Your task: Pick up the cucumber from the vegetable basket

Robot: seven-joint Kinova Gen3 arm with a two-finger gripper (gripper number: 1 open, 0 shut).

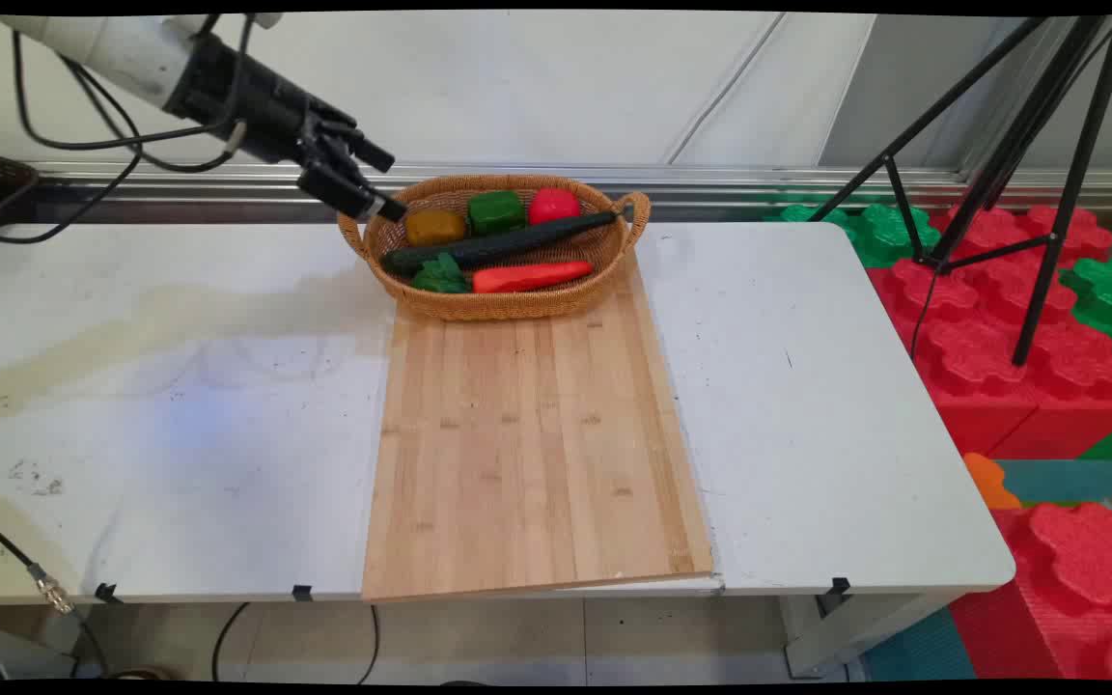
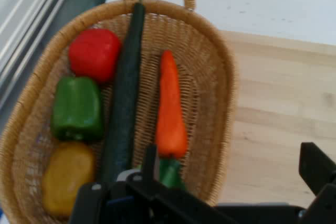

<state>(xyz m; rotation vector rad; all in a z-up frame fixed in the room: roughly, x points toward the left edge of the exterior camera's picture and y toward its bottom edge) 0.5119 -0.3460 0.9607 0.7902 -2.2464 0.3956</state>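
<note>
We see a white table [image 1: 180, 405] carrying a long wooden board [image 1: 532, 444] down its middle, and at the board's far end an oval wicker basket [image 1: 508, 304] with a handle at each end. The gripper [image 1: 377, 181] hangs over the basket's left end, tilted down toward it, touching nothing. Its jaws stand released, spread wide apart, with one finger [image 2: 317, 169] well out over the board in the hand view. Inside the basket a dark green cucumber [image 1: 498, 243] lies lengthwise, its tip resting at the right handle. Behind it sit a green pepper [image 1: 496, 210], a yellow pepper [image 1: 435, 227] and a red tomato [image 1: 554, 205]. In front lies an orange carrot [image 1: 529, 277], its green top nearest the jaws.
</note>
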